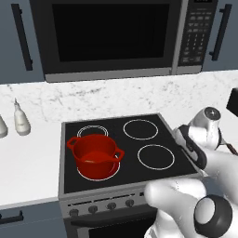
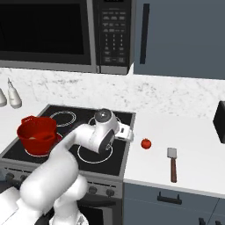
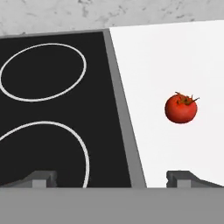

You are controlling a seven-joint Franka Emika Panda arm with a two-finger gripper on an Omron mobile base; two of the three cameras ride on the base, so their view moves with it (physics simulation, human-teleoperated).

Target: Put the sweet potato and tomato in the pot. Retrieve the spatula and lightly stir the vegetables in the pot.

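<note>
Approach to the tomato, hand empty and jaws spread.

I judge the tomato pick to be the step in hand: my gripper (image 3: pixel 111 178) hangs above the right edge of the stove (image 2: pixel 125 145), its fingers wide apart with nothing between them. The tomato (image 3: pixel 180 108) lies on the white worktop (image 2: pixel 193 145) just beside that edge, off to one side of the fingers. The pot (image 1: pixel 95 155) stands on the stove's front left ring; the spatula (image 2: pixel 172 163) lies further right on the worktop. Next I must centre over the tomato, descend, and close.
</note>
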